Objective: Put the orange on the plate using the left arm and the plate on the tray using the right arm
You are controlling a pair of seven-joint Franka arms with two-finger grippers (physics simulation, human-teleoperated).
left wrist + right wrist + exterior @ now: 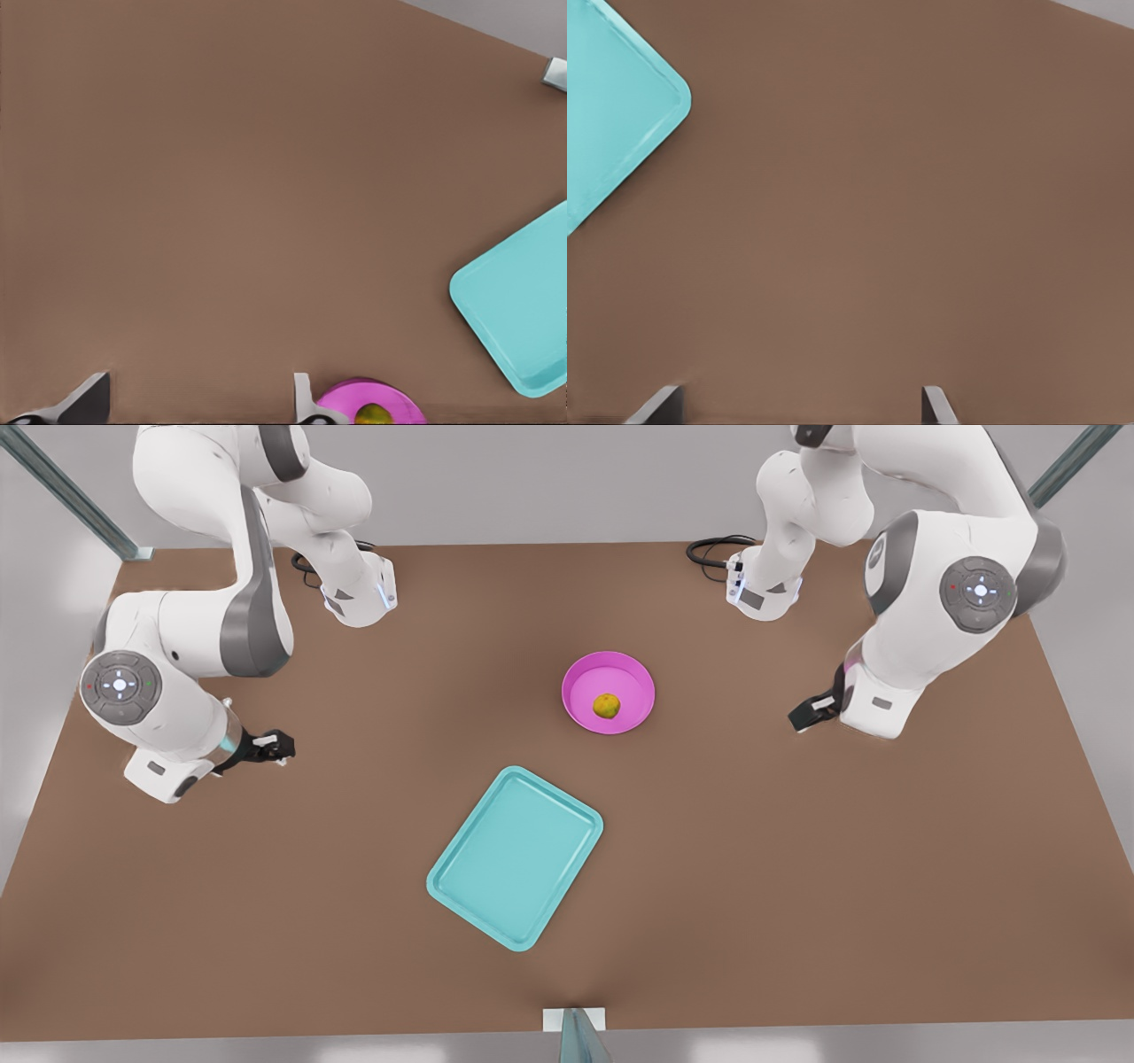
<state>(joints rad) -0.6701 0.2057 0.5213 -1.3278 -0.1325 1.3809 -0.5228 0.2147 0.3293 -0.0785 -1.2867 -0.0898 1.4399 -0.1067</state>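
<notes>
From my remote seat, the orange (606, 706) sits inside the pink plate (585, 677), a little off its middle, and the plate rests on the brown table (797, 886), well apart from the teal tray (515, 858), which lies at an angle nearer the front view's bottom edge with nothing on it. The left gripper (811, 713) hangs over bare table on the front view's right, near the plate but not touching it. In its wrist view the jaws are spread wide with only table between them (195, 409). The plate (394, 398) and orange (374, 413) are cut off by the picture's edge there, and one fingertip (303, 403) overlaps the plate's rim. I see just two corners of the tray (523, 310) in that view. The right gripper (270, 747) hangs on the front view's left, far from the plate, jaws also spread and empty (797, 409). Only the very tips of its fingers (935, 405) poke into its wrist view, and the tray (611, 115) is clipped to a single rounded corner.
</notes>
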